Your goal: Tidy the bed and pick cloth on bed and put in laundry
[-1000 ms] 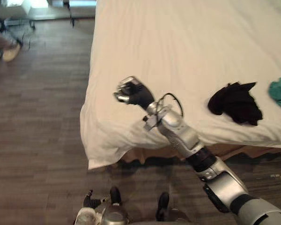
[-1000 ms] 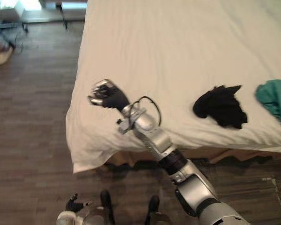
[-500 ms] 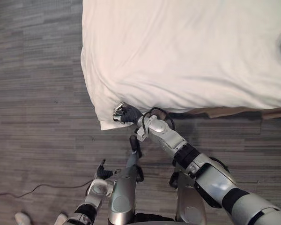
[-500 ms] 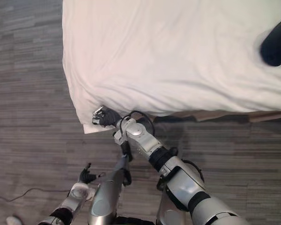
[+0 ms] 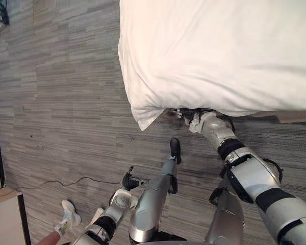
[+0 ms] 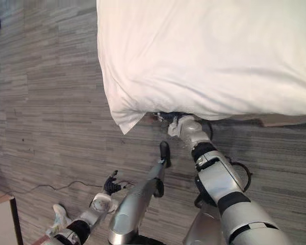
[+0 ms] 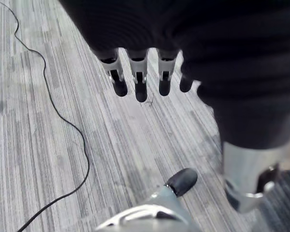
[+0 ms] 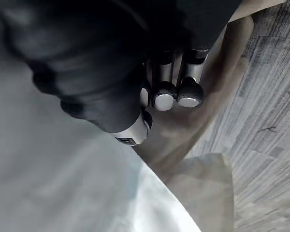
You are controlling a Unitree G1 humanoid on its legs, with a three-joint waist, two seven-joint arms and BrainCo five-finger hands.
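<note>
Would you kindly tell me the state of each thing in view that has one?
Sheet: spread smooth on top, its corner drooping toward the floor.
Right hand: tucked under the sheet's overhang near that corner; grip unclear.
Left hand: open, empty, low over the floor.

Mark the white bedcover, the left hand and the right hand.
white bedcover (image 5: 219, 56): left eye view, on its flat top surface.
left hand (image 5: 128, 181): left eye view, on the dark back of the hand.
right hand (image 8: 87, 72): right wrist view, on its dark ribbed cover, next to the bedcover.
</note>
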